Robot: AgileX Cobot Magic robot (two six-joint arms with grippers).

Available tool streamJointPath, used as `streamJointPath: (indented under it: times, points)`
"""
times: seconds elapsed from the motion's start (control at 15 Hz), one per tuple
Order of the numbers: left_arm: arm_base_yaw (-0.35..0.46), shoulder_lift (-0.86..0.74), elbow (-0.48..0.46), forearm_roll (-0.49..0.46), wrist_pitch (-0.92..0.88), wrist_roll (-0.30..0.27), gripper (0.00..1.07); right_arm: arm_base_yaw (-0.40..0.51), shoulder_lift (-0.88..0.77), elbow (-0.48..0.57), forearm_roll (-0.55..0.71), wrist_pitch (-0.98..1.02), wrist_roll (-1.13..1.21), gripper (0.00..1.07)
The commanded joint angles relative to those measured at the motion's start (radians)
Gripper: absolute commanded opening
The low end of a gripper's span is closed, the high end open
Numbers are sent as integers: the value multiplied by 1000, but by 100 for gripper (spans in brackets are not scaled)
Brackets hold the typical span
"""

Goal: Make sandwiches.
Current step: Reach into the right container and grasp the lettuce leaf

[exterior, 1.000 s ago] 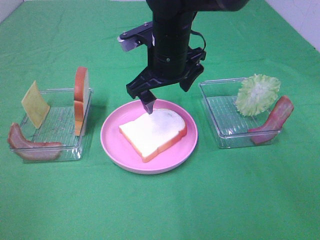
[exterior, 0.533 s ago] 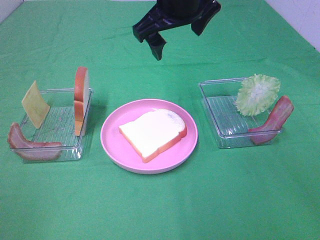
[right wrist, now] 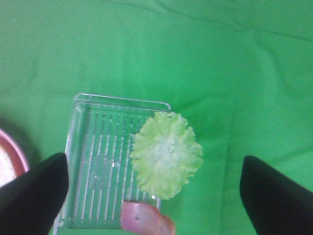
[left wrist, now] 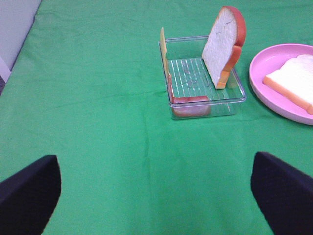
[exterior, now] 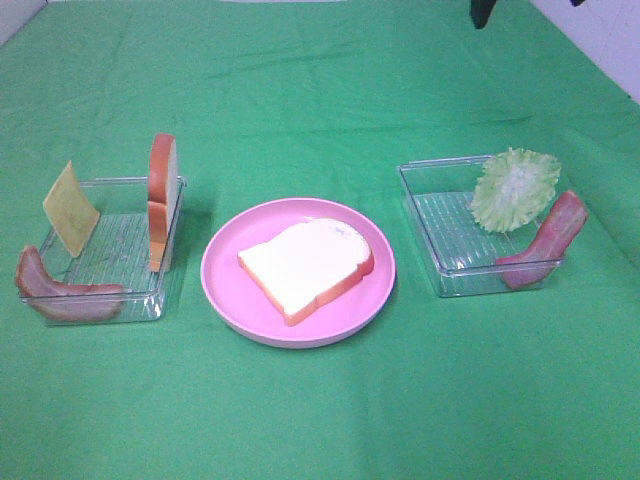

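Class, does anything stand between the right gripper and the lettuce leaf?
Nothing visible does. The right gripper is open above the lettuce leaf, which leans uncovered on the rim of the clear tray; a bacon strip leans beside it.

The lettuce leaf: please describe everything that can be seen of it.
The lettuce leaf is a round, ruffled toy piece, pale green with a whiter middle, seemingly plastic. It stands tilted, leaning on the rim at a far corner of the right clear tray. A reddish bacon strip leans beside it; contact between them cannot be judged.
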Motion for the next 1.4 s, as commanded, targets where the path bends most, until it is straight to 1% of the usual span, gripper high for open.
streamJointPath:
  times: [0.07, 0.2, 0.33, 0.53, 0.8, 0.87, 1.0, 1.4]
  points:
    - [5, -2, 1, -5, -1, 0, 100, -69, -17, -6, 16, 115, -9, 92]
    - [5, -2, 1, -5, -1, 0, 100, -116, -17, 12, 40, 92, -6, 92]
    - [5, -2, 1, -5, -1, 0, 100, -157, -17, 86, 61, 38, -6, 92]
    - [5, -2, 1, -5, -1, 0, 100, -190, 6, 195, 93, -48, -6, 92]
    - [5, -2, 1, -5, -1, 0, 100, -193, 93, 202, 131, -82, -5, 92]
    - [5, -2, 1, -5, -1, 0, 100, -193, 146, 202, 138, -101, -5, 92]
    - [5, -2, 1, -5, -1, 0, 100, -194, 192, 202, 139, -113, -5, 92]
    - [5, -2, 1, -5, -1, 0, 100, -204, 260, 201, 163, -175, -5, 92]
